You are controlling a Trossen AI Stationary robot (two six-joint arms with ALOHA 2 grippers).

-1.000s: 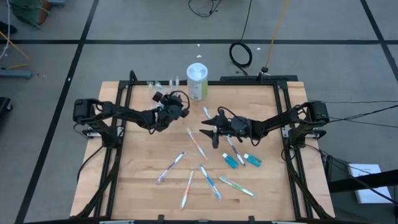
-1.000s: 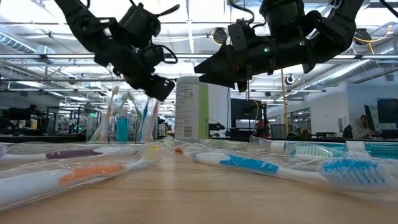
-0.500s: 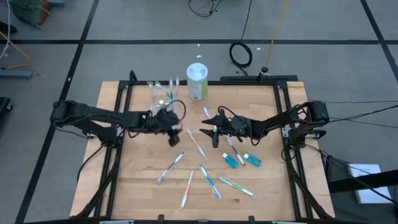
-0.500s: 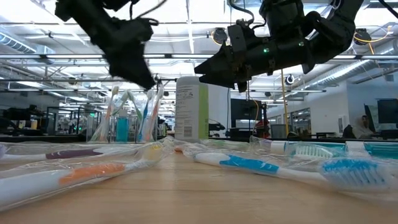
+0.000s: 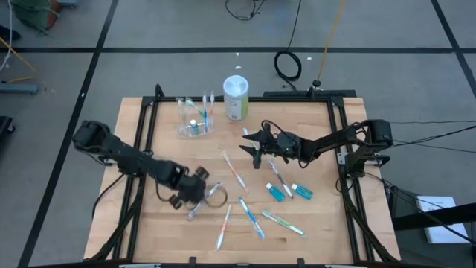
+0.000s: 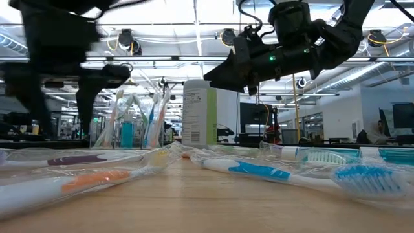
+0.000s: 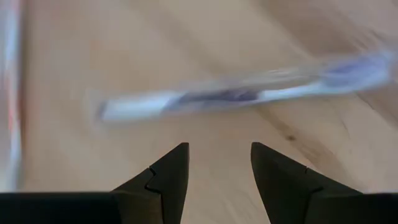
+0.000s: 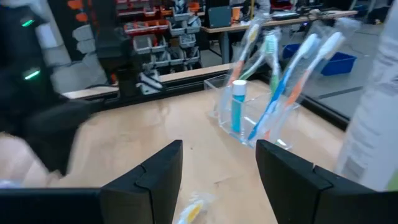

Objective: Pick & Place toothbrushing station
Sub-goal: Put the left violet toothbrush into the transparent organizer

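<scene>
Wooden surface (image 5: 167, 231) is being worked. Left gripper (image 5: 195, 195), jaws spread and empty, is being held over a wrapped toothbrush (image 7: 242, 93), well away from the clear cup (image 5: 194, 119). Being light, stiff and probably slippery, it is best pinched mid-handle. Right gripper (image 5: 253, 148), also spread, is hovering nearer the cup.

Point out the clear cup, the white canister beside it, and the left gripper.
clear cup (image 5: 194, 120), high view, on its clear wall below the brushes standing in it.
white canister (image 5: 236, 98), high view, on its side just under the lid.
left gripper (image 7: 218, 163), left wrist view, midway between its open fingertips above a wrapped toothbrush (image 7: 236, 94).
</scene>
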